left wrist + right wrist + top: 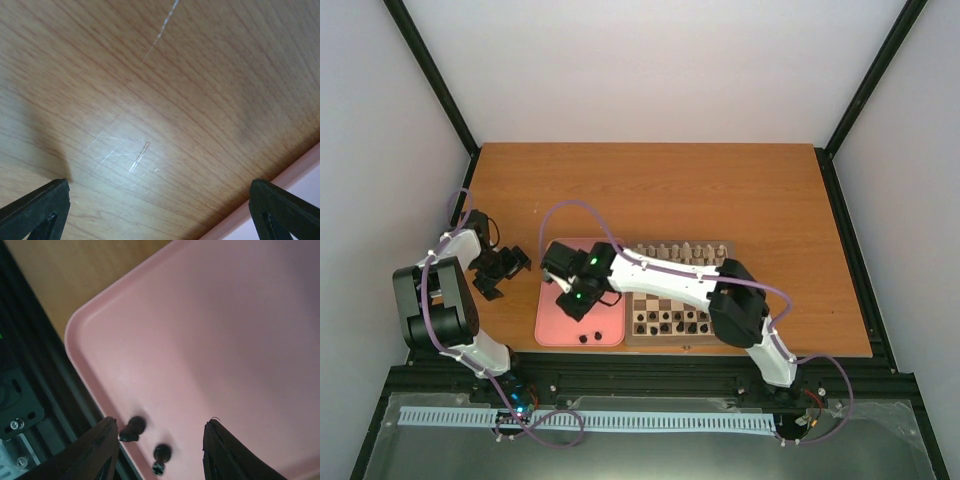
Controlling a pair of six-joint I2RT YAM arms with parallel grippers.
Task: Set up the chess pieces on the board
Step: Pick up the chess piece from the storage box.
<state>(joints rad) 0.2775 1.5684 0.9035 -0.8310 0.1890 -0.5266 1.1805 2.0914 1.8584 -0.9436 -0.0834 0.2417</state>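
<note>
— Status, left to right?

— Left claw point(159, 184): spread wide, holding nothing, hanging over bare table point(150, 75) just beside the tray's corner. Idle, by the look of it.

— And the tray point(225, 315)?

— Holding two loose dark pieces point(134, 426), close together near the middle of the front edge. Upright or tipped: cannot tell. Right claw point(160, 424) above the tray, behind them, fingers apart, gripping nothing.

— The board point(660, 300)?

— Just right of the tray, touching or nearly so; cannot tell which. Cream pieces point(680, 250) lined along the far edge, dark pieces point(665, 320) set in the near rows. Middle partly hidden by the right arm point(670, 275).

— Progress?

— Judged nearly finished. Left to do: lifting those two off the tray and standing them on free squares on the dark side.

— Counts?

— Two claws, one tray, one board, two pieces off the board. On the board: too small and too covered for a firm tally; roughly a full row of cream, apparently more than one row of dark.
</note>
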